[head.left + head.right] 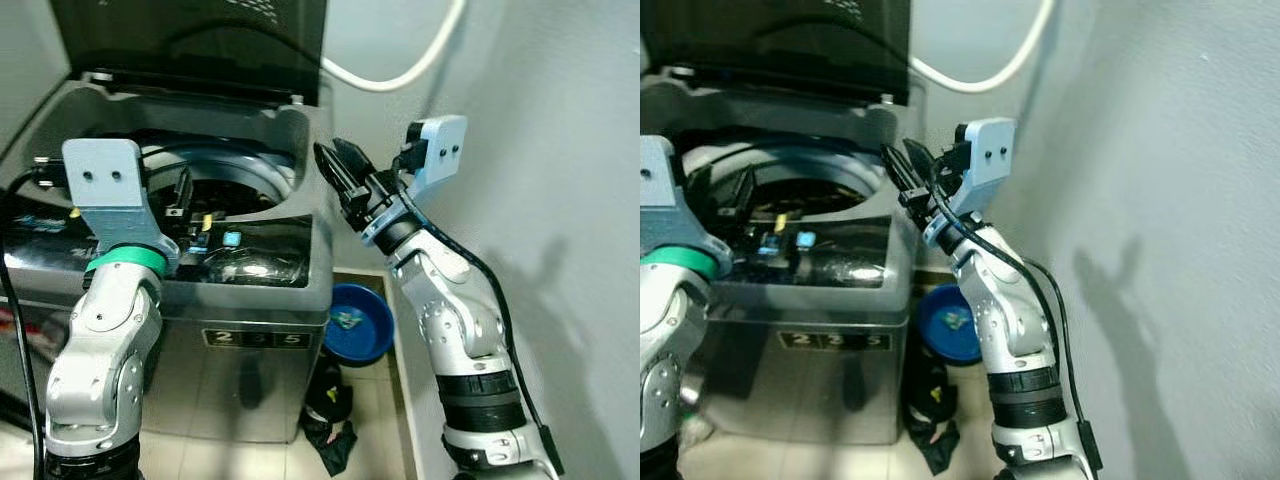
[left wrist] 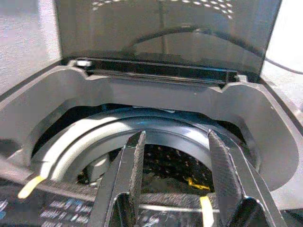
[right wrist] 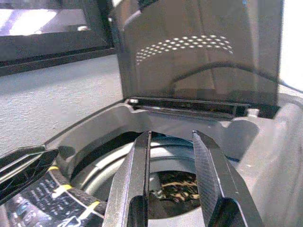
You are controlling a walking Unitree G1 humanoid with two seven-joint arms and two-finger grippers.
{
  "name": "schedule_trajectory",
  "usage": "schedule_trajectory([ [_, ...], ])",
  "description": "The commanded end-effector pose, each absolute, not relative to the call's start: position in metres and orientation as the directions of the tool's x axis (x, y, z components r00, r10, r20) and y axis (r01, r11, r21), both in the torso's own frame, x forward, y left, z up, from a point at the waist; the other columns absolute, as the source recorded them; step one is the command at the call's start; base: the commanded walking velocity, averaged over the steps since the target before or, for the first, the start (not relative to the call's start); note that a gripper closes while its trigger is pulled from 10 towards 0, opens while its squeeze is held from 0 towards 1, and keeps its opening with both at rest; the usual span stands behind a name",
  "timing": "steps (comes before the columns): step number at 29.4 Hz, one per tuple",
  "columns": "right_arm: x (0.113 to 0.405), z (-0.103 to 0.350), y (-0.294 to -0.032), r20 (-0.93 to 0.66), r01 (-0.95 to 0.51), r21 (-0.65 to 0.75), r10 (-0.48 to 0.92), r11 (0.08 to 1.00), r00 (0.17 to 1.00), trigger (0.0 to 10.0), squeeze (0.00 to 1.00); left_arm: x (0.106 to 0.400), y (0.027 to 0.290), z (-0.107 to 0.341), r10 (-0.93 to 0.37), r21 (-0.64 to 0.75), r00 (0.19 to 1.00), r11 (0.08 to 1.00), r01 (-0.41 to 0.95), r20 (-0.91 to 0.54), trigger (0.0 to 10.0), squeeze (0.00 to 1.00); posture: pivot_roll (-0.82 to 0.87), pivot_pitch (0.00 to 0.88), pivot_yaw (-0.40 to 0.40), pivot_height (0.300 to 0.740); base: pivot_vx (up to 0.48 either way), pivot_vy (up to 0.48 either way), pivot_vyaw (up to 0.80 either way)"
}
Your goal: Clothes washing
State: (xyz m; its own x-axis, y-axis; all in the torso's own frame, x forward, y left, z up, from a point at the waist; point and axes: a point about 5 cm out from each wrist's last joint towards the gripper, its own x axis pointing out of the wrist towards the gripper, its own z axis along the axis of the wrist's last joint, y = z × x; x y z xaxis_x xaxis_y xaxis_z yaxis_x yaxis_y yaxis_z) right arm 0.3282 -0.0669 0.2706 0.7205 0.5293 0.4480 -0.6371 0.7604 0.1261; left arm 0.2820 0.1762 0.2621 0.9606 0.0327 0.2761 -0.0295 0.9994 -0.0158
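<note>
A grey top-loading washing machine (image 1: 260,330) stands before me with its dark lid (image 1: 200,40) raised upright at the back. My left gripper (image 1: 183,195) hovers over the front edge of the drum opening (image 1: 245,180), open with nothing between its fingers (image 2: 128,165). My right gripper (image 1: 335,160) is raised beside the machine's right rim, pointing toward the drum, also open and empty (image 3: 171,135). Dark laundry (image 3: 173,187) with yellowish streaks lies deep in the drum.
A blue basin (image 1: 358,322) sits on the floor to the right of the machine, with a dark cloth (image 1: 330,410) lying in front of it. A white hose (image 1: 400,70) curves along the back wall. The side wall (image 1: 560,200) stands close on the right.
</note>
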Motion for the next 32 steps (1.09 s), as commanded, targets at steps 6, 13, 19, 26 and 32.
schedule_trajectory([
  [6, 0.3258, 0.2704, -0.0716, 0.467, -0.623, 0.126, 0.508, 0.772, 0.724, 10.0, 0.0, 0.2807, 0.1747, 0.257, 0.011, -0.049, 0.967, 0.999, 0.002, 0.254, 10.0, 0.0, 0.13, 0.052, -0.007, 0.74, 0.0, 0.0, 0.8],
  [13, 0.3254, 0.271, -0.0705, 0.471, -0.628, 0.126, 0.511, 0.768, 0.719, 10.0, 0.0, 0.2807, 0.1763, 0.2548, 0.011, -0.039, 0.969, 0.999, -0.002, 0.246, 10.0, 0.0, 0.14, 0.051, -0.009, 0.74, 0.0, 0.0, 0.8],
  [19, 0.3249, 0.271, -0.0699, 0.474, -0.631, 0.127, 0.512, 0.765, 0.716, 10.0, 0.0, 0.2808, 0.1765, 0.2555, 0.013, 0.01, 0.968, 1.0, -0.016, 0.251, 10.0, 0.0, 0.14, 0.051, -0.008, 0.74, 0.0, 0.0, 0.79],
  [26, 0.3244, 0.2706, -0.0701, 0.478, -0.631, 0.13, 0.509, 0.765, 0.716, 10.0, 0.0, 0.2806, 0.1776, 0.2582, 0.014, 0.023, 0.965, 1.0, -0.021, 0.264, 10.0, 0.0, 0.14, 0.053, -0.004, 0.74, 0.0, 0.0, 0.79],
  [32, 0.3245, 0.2714, -0.0703, 0.485, -0.63, 0.134, 0.504, 0.765, 0.715, 10.0, 0.0, 0.2809, 0.1769, 0.2598, 0.004, 0.021, 0.964, 1.0, -0.01, 0.267, 10.0, 0.0, 0.15, 0.053, 0.003, 0.74, 0.0, 0.0, 0.79],
])
